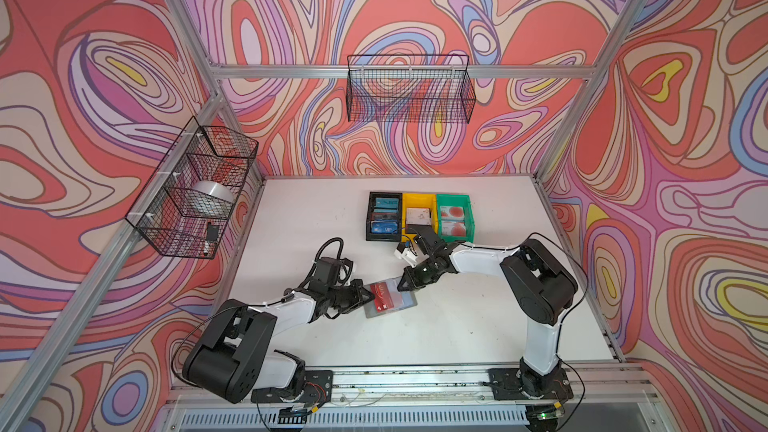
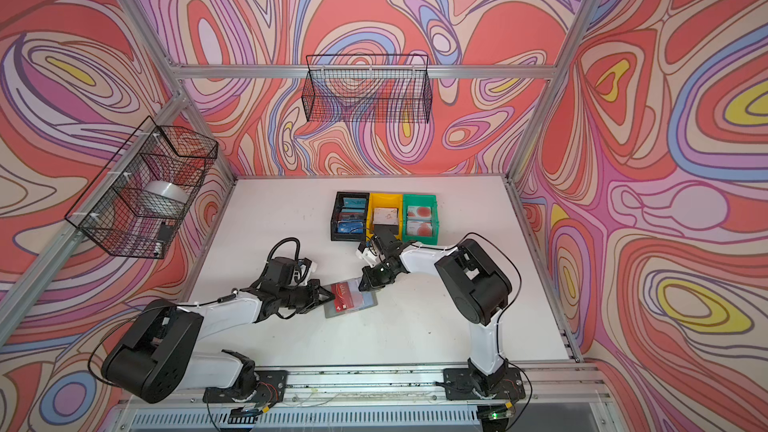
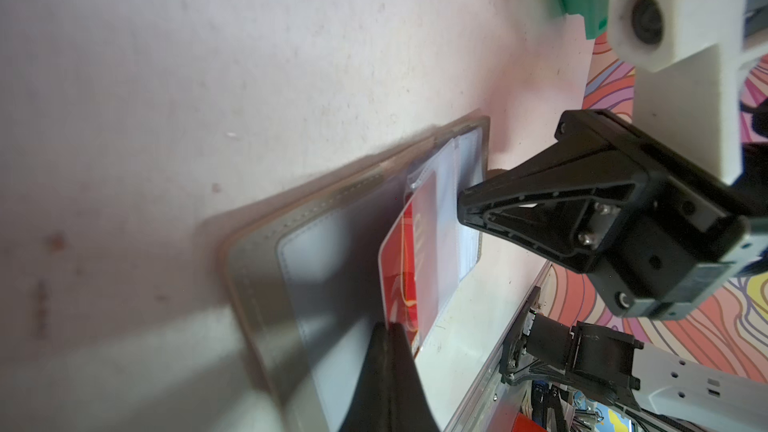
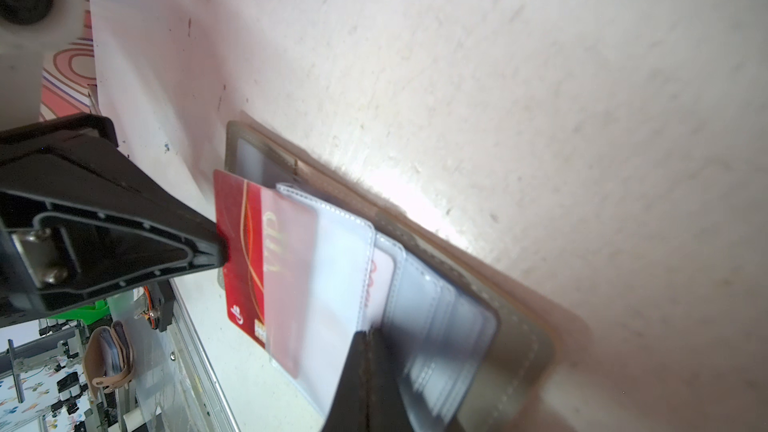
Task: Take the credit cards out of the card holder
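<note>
The grey card holder [image 1: 409, 305] lies open on the white table in both top views, its clear pockets facing up [image 4: 440, 326]. A dark red credit card [image 4: 243, 243] sticks halfway out of a clear pocket toward the left arm. My left gripper [image 3: 388, 326] is shut on the free edge of that card, as the right wrist view also shows [image 4: 222, 247]. My right gripper [image 4: 368, 332] is shut on the edge of a clear pocket at the holder's other side [image 1: 409, 288]. A pale card [image 4: 382, 276] shows in a pocket behind.
Black [image 1: 370, 218], yellow [image 1: 417, 197] and green [image 1: 469, 218] bins holding cards stand in a row behind the grippers. Wire baskets hang on the left wall [image 1: 191, 189] and the back wall [image 1: 409, 89]. Metal frame rails border the table.
</note>
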{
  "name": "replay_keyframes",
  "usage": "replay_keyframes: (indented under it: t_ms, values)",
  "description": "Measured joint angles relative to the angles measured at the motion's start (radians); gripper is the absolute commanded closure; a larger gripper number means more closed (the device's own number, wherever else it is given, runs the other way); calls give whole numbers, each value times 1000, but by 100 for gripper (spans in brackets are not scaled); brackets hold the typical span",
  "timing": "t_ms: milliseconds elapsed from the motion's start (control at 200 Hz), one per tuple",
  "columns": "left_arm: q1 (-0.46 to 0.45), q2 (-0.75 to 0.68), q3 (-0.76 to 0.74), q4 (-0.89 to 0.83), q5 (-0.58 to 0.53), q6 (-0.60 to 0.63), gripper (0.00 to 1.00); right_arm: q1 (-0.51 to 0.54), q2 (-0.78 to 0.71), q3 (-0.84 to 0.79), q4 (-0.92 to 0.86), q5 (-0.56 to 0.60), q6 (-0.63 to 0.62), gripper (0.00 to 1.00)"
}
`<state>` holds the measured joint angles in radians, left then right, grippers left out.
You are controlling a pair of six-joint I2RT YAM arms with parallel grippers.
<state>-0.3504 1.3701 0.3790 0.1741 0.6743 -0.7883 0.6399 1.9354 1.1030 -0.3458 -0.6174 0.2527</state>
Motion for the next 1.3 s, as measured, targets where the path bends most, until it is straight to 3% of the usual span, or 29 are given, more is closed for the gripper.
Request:
replay_keyframes:
  t_ms: [421, 646, 766, 1082, 1297]
  values:
    - [44, -101, 41, -150, 23, 44, 100, 4, -33, 4, -122, 19, -37, 100]
    - [68, -121, 175, -285, 5, 96, 100, -3, -35, 53, -251, 26, -84, 100]
    - [76, -138, 219, -328, 2, 119, 100, -27, -55, 64, -277, 6, -98, 93]
    - [78, -154, 262, -359, 109, 134, 100, -156, -116, 122, -292, -221, -148, 79]
    - [79, -143, 299, -304, 238, 125, 100, -196, -115, 145, -291, -407, -196, 78]
